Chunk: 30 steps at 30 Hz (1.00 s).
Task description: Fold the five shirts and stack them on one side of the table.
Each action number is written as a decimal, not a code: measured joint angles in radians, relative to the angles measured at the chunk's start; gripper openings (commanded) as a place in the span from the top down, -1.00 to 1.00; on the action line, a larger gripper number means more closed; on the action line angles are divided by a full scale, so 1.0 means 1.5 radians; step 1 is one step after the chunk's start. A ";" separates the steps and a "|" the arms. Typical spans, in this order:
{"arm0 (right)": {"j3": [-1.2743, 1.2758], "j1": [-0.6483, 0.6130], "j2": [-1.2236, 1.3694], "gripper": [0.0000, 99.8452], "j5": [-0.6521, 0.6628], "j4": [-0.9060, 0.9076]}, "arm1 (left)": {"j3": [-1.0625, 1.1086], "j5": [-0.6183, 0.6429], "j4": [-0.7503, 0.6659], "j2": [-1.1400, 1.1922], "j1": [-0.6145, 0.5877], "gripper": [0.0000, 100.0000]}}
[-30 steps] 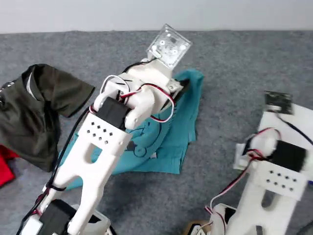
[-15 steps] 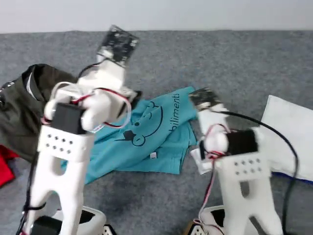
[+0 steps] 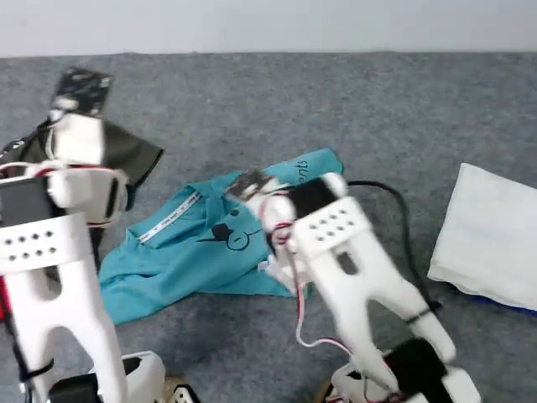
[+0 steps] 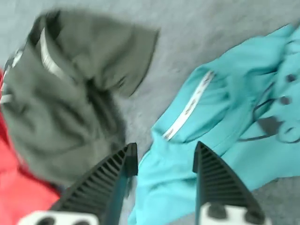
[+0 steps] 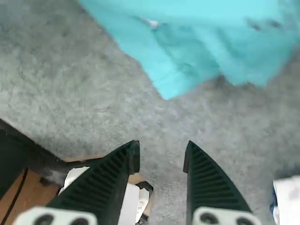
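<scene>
With left gripper (image 4: 165,149) and right gripper (image 5: 162,146) both empty, fingers apart, take opposite edges of crumpled teal shirt (image 3: 180,256) at middle of frame and spread flat before folding.

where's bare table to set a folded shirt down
Bare grey table runs along the far edge beyond the teal shirt, and between it and the white folded shirt. The left is crowded: dark shirt and red shirt bunch together.
</scene>
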 measured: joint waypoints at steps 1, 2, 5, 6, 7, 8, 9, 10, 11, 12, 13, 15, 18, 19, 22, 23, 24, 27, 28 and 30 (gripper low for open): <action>0.000 -0.010 0.016 0.66 0.000 -0.012 | 0.003 0.000 0.004 0.000 -0.017 0.60; 0.000 -0.018 0.034 0.66 0.000 -0.026 | 0.010 -0.004 0.006 -0.002 -0.034 0.60; 0.000 -0.031 0.080 0.66 0.000 -0.063 | 0.039 -0.017 0.008 -0.002 -0.066 0.60; 0.000 -0.031 0.094 0.66 0.000 -0.075 | 0.046 -0.020 0.009 -0.002 -0.076 0.60; 0.000 -0.031 0.108 0.66 0.000 -0.084 | 0.049 -0.025 0.009 -0.002 -0.084 0.60; 0.000 -0.032 0.123 0.67 0.000 -0.096 | 0.051 -0.029 0.009 -0.002 -0.092 0.60; 0.000 -0.032 0.136 0.67 0.000 -0.107 | 0.053 -0.032 0.009 -0.003 -0.097 0.60; 0.000 -0.033 0.150 0.67 0.004 -0.115 | 0.053 -0.033 0.009 -0.004 -0.101 0.60; 0.000 -0.034 0.163 0.67 0.012 -0.122 | 0.053 -0.033 0.009 -0.004 -0.103 0.60; 0.000 -0.034 0.174 0.67 0.020 -0.130 | 0.053 -0.033 0.009 -0.004 -0.104 0.60; 0.000 -0.034 0.184 0.67 0.027 -0.136 | 0.053 -0.033 0.009 -0.004 -0.104 0.60; 0.000 -0.034 0.199 0.67 0.032 -0.148 | 0.053 -0.033 0.009 -0.004 -0.104 0.60; 0.000 -0.026 0.212 0.67 0.034 -0.165 | 0.053 -0.033 0.009 -0.004 -0.104 0.60; 0.000 -0.018 0.212 0.67 0.035 -0.170 | 0.053 -0.033 0.009 -0.004 -0.104 0.60; 0.000 -0.005 0.213 0.67 0.035 -0.176 | 0.053 -0.033 0.009 -0.004 -0.104 0.60; 0.000 -0.003 0.213 0.67 0.035 -0.176 | 0.053 -0.033 0.009 -0.004 -0.104 0.60; 0.000 -0.002 0.213 0.67 0.035 -0.180 | 0.053 -0.033 0.009 -0.004 -0.104 0.60; 0.000 0.000 0.213 0.67 0.038 -0.189 | 0.053 -0.033 0.009 -0.004 -0.104 0.60; 0.000 0.002 0.213 0.67 0.042 -0.194 | 0.053 -0.033 0.009 -0.004 -0.104 0.60; 0.000 0.005 0.213 0.67 0.057 -0.199 | 0.053 -0.033 0.009 -0.004 -0.104 0.60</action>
